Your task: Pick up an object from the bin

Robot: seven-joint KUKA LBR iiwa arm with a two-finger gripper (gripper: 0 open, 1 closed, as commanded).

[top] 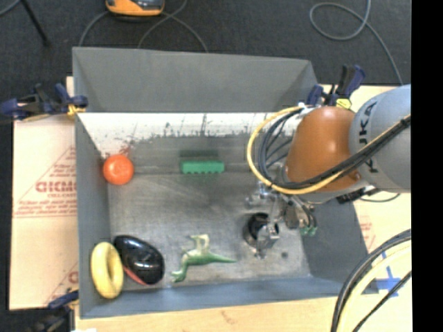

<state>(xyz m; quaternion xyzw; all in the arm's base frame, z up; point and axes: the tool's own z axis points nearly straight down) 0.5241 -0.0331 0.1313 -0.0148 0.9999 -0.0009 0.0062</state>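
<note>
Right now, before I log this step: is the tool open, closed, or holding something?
Tool: cannot be told, open or closed; it is low over the right part of the bin.

The bin (194,81) floor is bare across its middle, a wide lane between the block (202,166) by the back wall and the lizard (201,256) near the front. The ball (118,169) hugs the left wall; ring (106,270) and black oval (138,259) (touching) crowd the front-left corner. The arm (322,147) fills the right side.
</note>
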